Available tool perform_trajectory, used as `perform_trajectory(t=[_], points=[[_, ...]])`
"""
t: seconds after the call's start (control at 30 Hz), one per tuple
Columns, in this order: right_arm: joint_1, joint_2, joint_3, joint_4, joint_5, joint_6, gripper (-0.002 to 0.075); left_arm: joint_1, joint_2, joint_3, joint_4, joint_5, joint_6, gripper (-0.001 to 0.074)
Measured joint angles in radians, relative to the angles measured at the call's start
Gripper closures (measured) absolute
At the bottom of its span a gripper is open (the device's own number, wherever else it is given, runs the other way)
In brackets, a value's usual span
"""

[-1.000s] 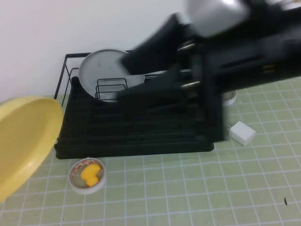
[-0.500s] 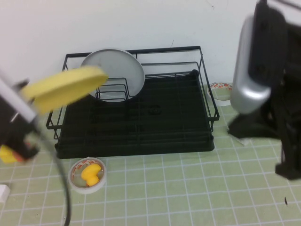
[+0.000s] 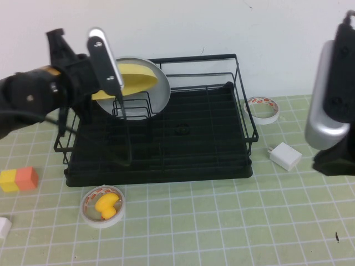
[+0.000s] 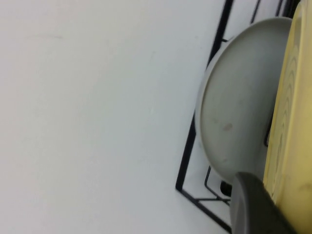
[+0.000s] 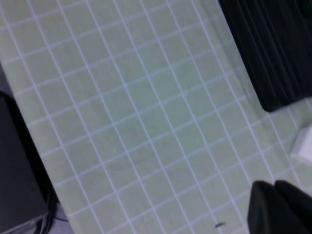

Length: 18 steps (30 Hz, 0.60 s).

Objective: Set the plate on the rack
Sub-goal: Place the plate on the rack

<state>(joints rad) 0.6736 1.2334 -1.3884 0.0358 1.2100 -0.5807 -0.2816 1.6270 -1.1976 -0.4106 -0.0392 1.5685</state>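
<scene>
The pale-yellow plate [image 3: 132, 81] is tilted on edge over the back left of the black wire rack [image 3: 183, 141], right in front of the grey plate [image 3: 159, 95] that stands in the rack's loops. My left gripper [image 3: 113, 88] is shut on the yellow plate's rim. In the left wrist view the yellow plate [image 4: 292, 126] lies close against the grey plate [image 4: 241, 112], with one finger [image 4: 253, 207] over its edge and a rack wire [image 4: 192, 141] behind. My right gripper [image 5: 274, 192] is shut and empty above the mat, to the right of the rack.
A tape roll holding a yellow toy [image 3: 103, 206] lies before the rack. Another tape roll [image 3: 262, 108] and a white adapter [image 3: 285, 155] lie to its right. Yellow and orange blocks [image 3: 18, 179] sit at the left. The wall is just behind the rack.
My left arm has swung the yellow plate from the low left up and over to the rack's back left. My right arm has pulled back from over the rack to the right.
</scene>
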Motion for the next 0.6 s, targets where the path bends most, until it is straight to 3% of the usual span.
perform_trajectory(t=[0.3,0.6], points=[[0.000,-0.013,0.009,-0.064,0.029,0.040,0.0721,0.000,0.192,-0.137,0.027,-0.038,0.004,0.0636],[0.000,-0.015,0.009,-0.082,0.029,0.043,0.0721,-0.002,0.310,-0.149,0.027,-0.159,-0.027,0.0636]])
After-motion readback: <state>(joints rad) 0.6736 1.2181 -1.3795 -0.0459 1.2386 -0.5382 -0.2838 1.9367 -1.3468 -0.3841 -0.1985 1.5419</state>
